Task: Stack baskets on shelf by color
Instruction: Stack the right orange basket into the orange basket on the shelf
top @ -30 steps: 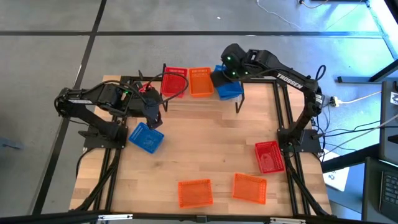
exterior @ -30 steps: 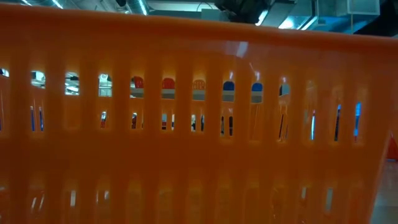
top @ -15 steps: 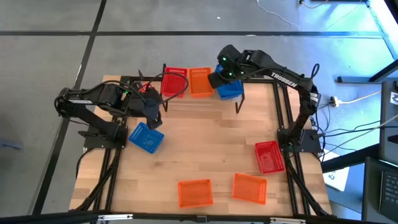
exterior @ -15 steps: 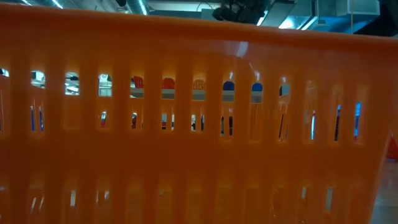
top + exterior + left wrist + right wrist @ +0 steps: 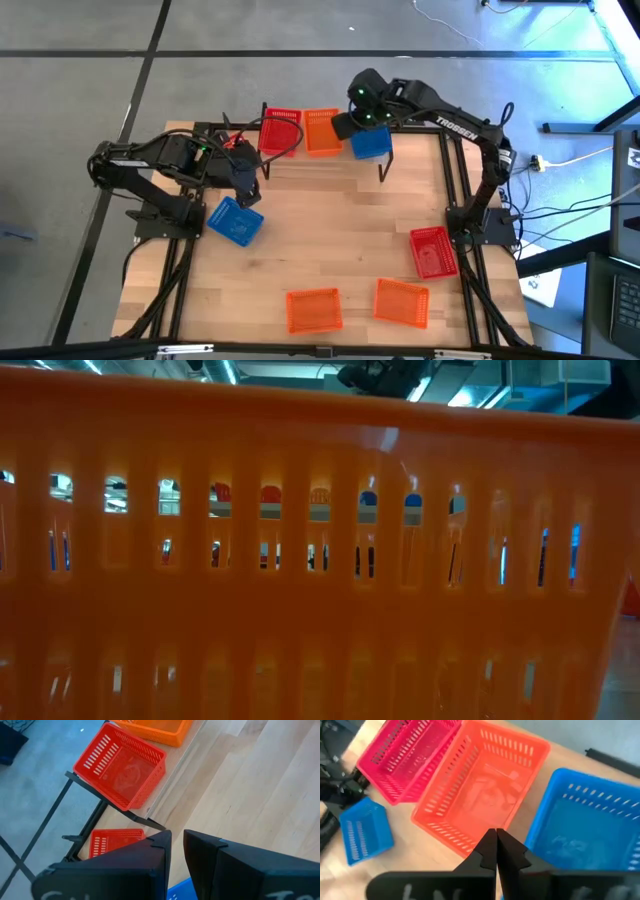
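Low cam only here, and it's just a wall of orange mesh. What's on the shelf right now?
Observer: The low wooden shelf holds three in a row: red plastic mesh basket, orange plastic mesh basket, blue plastic mesh basket.
Operator: Right arm?
Observer: The right end effector is shut and empty, above the shelf over the gap between the orange and blue ones.
Operator: Left?
Observer: The left end effector hangs over the table beside a loose blue basket, fingers slightly apart, holding nothing.
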